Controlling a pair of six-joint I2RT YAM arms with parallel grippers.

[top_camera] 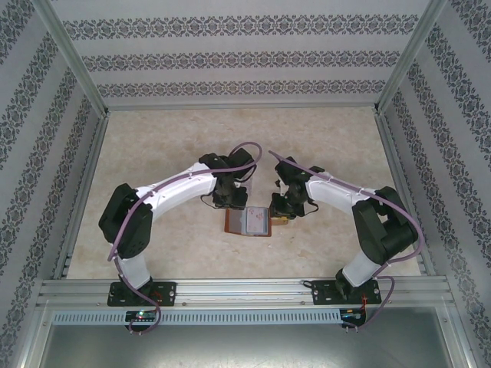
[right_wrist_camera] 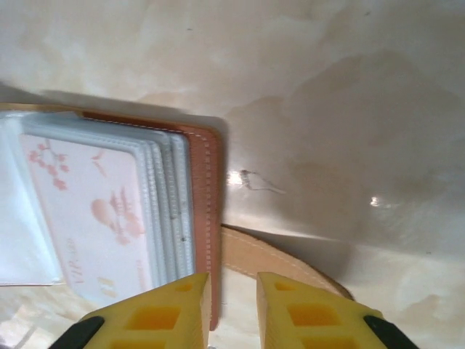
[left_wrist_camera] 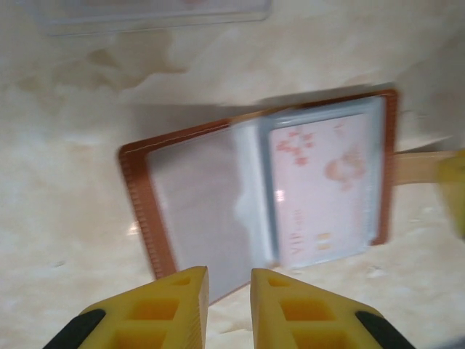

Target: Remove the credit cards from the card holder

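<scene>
2 claws here, both at the open card holder, which lies flat mid-table between them. The left gripper is over its far edge, the right gripper by the snap tab. Each shows just a thin gap, and I can't tell if the right one pinches leather. 1 pink-printed credit card sits in the top sleeve.

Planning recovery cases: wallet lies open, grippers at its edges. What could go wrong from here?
1. The white pink-blossom card sits in a clear sleeve of the brown leather wallet; a grasp might pinch the sleeve too.
2. The right gripper sits at the tan leather tab; a tug might drag the wallet.
</scene>
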